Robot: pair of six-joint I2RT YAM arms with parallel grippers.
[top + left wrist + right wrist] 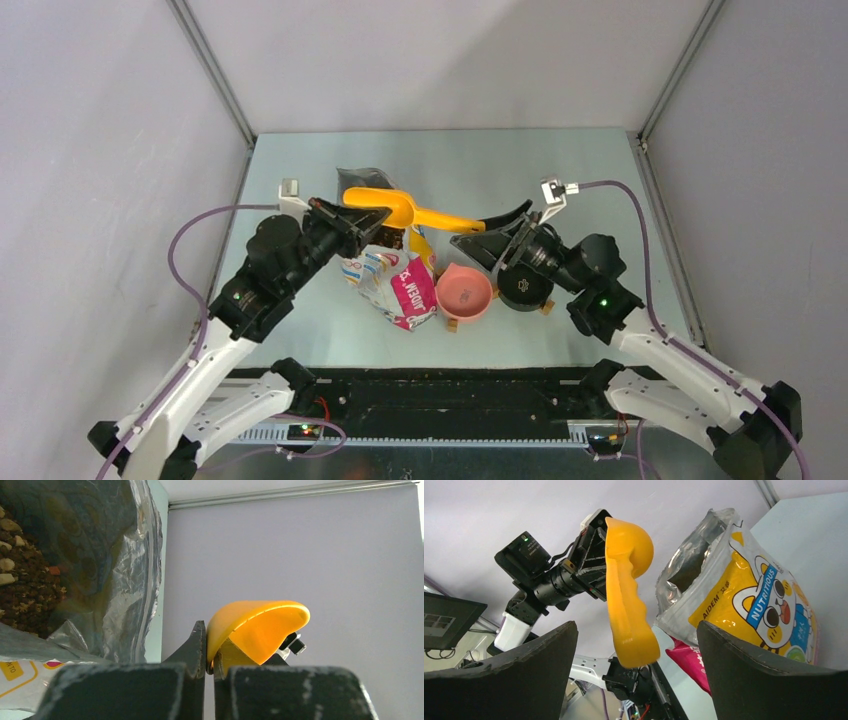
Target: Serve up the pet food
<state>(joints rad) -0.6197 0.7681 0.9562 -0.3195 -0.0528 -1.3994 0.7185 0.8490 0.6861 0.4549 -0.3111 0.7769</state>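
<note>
L gripper (209,650): clamped tight on yellow scoop (405,208), bowl end, aloft by bag mouth.
R gripper (490,228): jaws wide, scoop handle betw. them, not touching.
Kibble (25,580): down inside open cat-food bag (395,285), brown w/ tan bits.
Bowls: pink bowl (465,292) just beside bag; black bowl (525,288) next to it, under R arm.

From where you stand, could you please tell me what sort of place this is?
Probably a lab robot cell, not a home: plain grey panel walls, silver metal frame struts, dark flat monitor screen beyond.
</note>
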